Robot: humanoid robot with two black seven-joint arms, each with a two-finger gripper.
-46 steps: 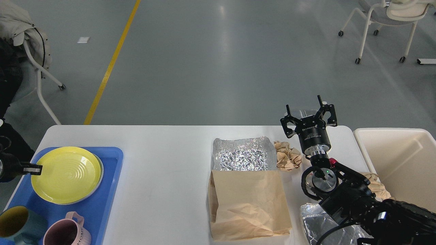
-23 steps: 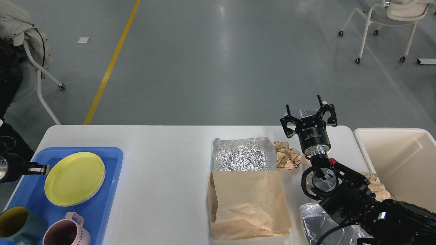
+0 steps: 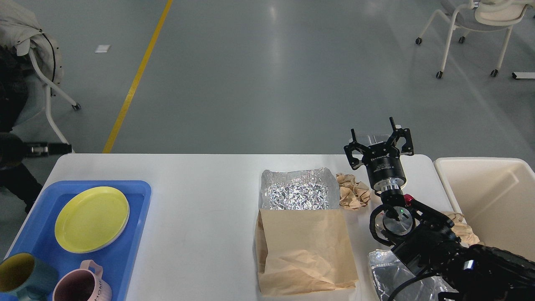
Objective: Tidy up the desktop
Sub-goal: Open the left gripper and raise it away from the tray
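The white desktop [image 3: 200,217] holds a blue tray [image 3: 133,255] at the left with a yellow plate [image 3: 92,219] lying flat in it. My left gripper [image 3: 60,148] hangs beyond the table's far left corner, clear of the plate; it is too small and dark to read. My right gripper [image 3: 378,140] is open and empty over the far right edge, just behind a crumpled brown paper ball [image 3: 353,192]. A foil tray [image 3: 299,190] and a brown paper bag [image 3: 303,248] lie at centre right.
A teal mug [image 3: 21,276] and a pink mug [image 3: 81,286] stand in the tray's front. A beige bin [image 3: 493,200] stands right of the table. More crumpled paper [image 3: 462,230] and a silvery bag [image 3: 393,278] lie by my right arm. Chairs stand on the floor behind.
The yellow plate went from tilted to flat in the blue tray. My left gripper let go of it and moved up and away to the far left corner. The right arm has not moved.
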